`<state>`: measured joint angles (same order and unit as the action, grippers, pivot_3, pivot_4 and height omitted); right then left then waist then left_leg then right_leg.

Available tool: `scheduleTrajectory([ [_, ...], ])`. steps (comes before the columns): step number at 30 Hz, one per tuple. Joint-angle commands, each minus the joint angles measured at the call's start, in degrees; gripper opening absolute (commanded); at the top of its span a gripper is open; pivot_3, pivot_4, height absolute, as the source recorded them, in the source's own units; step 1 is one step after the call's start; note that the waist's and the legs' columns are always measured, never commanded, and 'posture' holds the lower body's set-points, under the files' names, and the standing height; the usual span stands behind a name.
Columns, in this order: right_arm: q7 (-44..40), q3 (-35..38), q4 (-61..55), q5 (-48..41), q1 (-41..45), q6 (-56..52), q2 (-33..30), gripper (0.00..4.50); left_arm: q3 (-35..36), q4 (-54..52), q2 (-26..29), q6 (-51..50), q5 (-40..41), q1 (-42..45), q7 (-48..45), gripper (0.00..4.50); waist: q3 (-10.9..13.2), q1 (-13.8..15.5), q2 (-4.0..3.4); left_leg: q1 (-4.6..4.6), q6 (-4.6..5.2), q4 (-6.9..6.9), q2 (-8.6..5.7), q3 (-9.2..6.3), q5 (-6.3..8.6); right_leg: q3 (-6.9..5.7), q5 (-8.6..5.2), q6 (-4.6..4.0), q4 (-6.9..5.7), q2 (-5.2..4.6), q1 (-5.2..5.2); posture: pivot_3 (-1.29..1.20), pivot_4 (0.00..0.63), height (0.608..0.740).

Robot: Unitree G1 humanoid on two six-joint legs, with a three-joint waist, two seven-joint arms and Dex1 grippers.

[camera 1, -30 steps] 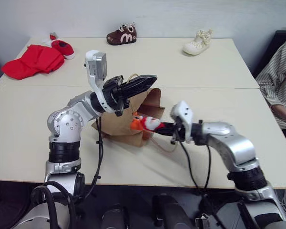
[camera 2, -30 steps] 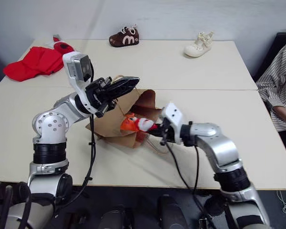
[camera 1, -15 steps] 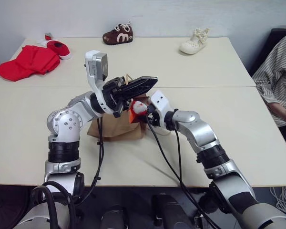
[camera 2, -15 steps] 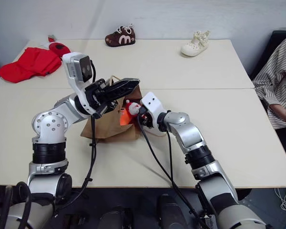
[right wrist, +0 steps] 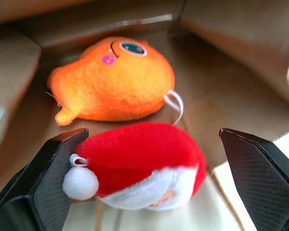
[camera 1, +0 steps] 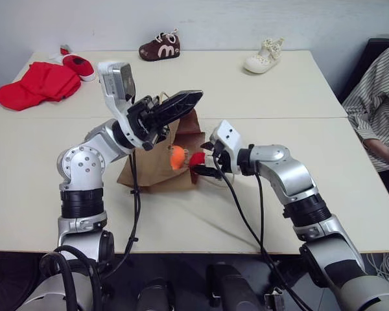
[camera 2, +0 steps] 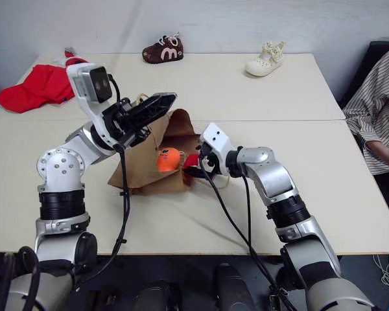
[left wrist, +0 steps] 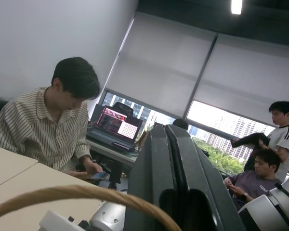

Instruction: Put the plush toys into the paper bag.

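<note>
The brown paper bag (camera 1: 152,173) lies on its side at the table's middle, its mouth facing right. My left gripper (camera 1: 196,97) is shut above the mouth, with the bag's twisted handle (left wrist: 62,195) looped over its fingers and the upper flap raised. The orange plush (right wrist: 115,79) lies inside the bag. The red-and-white plush (right wrist: 139,163) rests at the bag's mouth, between the spread fingers of my right gripper (camera 1: 204,166). That gripper is open and its left pad is up against the toy, while the right pad stands clear.
A red cloth (camera 1: 39,84) and a small red shoe (camera 1: 78,63) lie at the far left. A brown shoe (camera 1: 159,46) and a white shoe (camera 1: 262,58) sit along the far edge. A person in a striped shirt (camera 1: 376,97) sits at the right.
My right gripper has opened and let go of both plush toys. The orange one now lies inside the bag and the red-and-white one at its mouth. The left gripper still holds the flap up.
</note>
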<state>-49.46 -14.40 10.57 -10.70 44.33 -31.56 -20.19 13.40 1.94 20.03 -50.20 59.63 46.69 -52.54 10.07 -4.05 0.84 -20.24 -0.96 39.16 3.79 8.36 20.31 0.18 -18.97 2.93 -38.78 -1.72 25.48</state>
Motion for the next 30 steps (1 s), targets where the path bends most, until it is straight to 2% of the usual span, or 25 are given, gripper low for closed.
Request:
scheduleTrajectory([
  [1, -0.6, 1.6, 0.3, -0.3, -0.2, 2.4, -0.3, 4.45, 0.9, -0.5, 1.7, -1.1, 1.6, 1.0, -0.5, 0.0, 0.0, -0.2, 0.0, 0.0, 0.0, 0.0, 0.0, 0.0, 0.0, -0.01, 0.0, 0.0, 0.0, 0.0, 0.0, 0.0, 0.15, 0.74],
  [5, -1.0, 1.3, 2.3, -0.2, -0.7, 4.5, 0.5, 4.45, 0.5, 0.2, 3.2, -2.1, 1.2, 1.0, -1.3, 0.0, 0.0, -0.6, 0.0, 0.0, 0.0, -0.01, 0.01, -0.01, 0.0, -0.01, 0.0, 0.0, -0.01, 0.0, 0.0, 0.0, 0.15, 0.74],
  [8, -0.2, 1.9, 4.2, -0.8, -0.5, 6.2, 2.4, 3.89, -0.1, 0.8, 3.6, -2.2, 0.6, 1.2, -1.8, 0.0, 0.0, -0.7, 0.0, 0.0, 0.0, -0.01, 0.01, -0.01, 0.0, -0.01, 0.0, 0.0, -0.01, -0.01, 0.0, 0.0, 0.15, 0.74],
  [16, -2.4, 3.0, 2.7, -1.9, -0.2, 6.2, 2.6, 1.27, -1.2, 1.2, 3.9, -3.9, 0.9, 1.3, -2.1, 0.0, 0.0, -0.7, 0.0, 0.0, 0.0, -0.01, 0.01, -0.01, 0.0, -0.01, 0.0, 0.0, -0.01, -0.01, 0.0, 0.0, 0.15, 0.74],
  [19, -3.5, 4.6, -0.6, -4.0, 0.3, 3.8, 1.5, 0.62, -1.3, 0.5, 4.4, -5.8, 1.8, 1.1, -2.4, 0.0, 0.0, -0.7, 0.0, 0.0, 0.0, -0.01, 0.01, -0.01, 0.0, 0.0, 0.0, 0.0, -0.01, -0.01, 0.0, 0.0, 0.15, 0.74],
  [24, -0.8, 9.1, -1.4, -8.6, 3.2, -1.2, 3.8, 0.47, -1.1, -1.1, 5.3, -11.0, 5.3, 1.5, -2.8, 0.0, 0.0, -0.7, 0.0, 0.0, 0.0, -0.01, 0.01, -0.01, 0.0, -0.01, 0.0, 0.0, -0.02, -0.02, 0.0, 0.0, 0.15, 0.74],
  [30, 4.7, 4.0, 7.6, -2.7, 4.3, 4.6, 12.2, 0.47, -0.4, -1.3, 5.5, -14.2, 8.1, 2.0, -1.8, 0.0, 0.0, -1.0, 0.0, 0.04, -0.01, -0.04, 0.04, -0.01, 0.0, -0.01, -0.03, -0.06, -0.06, 0.02, 0.0, 0.0, 0.15, 0.74],
])
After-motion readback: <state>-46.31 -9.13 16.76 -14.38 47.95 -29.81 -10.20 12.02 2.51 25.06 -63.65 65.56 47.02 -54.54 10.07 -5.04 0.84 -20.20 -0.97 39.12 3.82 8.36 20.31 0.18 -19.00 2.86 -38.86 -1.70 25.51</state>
